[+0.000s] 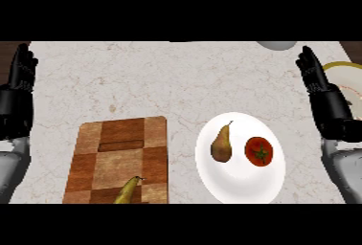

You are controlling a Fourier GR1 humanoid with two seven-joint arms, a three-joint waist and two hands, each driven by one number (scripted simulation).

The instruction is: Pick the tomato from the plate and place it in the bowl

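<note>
Nearest to you, at the bottom edge, a yellow-green pear (pixel 128 191) lies on the wooden cutting board (pixel 117 143), cut off by the edge of the view, and that board sits just left of the white plate (pixel 237 184). Take the plate as your landmark: on it you have the tomato (pixel 259 150) on its right half, stem side up, and a second pear (pixel 222 143) right beside it on the left half, stalk pointing away from you; the two look close but apart. To the right of the plate, your right hand (pixel 320 93) stands upright at the view's edge, fingers straight and holding nothing. Far to the left of the plate, beyond the board, your left hand (pixel 20 81) rests the same way, fingers straight up, nothing in it. Beyond the plate to the right, behind the right hand, you see part of a pale yellow-rimmed bowl (pixel 348 72), and at the far edge of the marble counter (pixel 163 81) a grey rounded object (pixel 277 45) is only partly visible.
</note>
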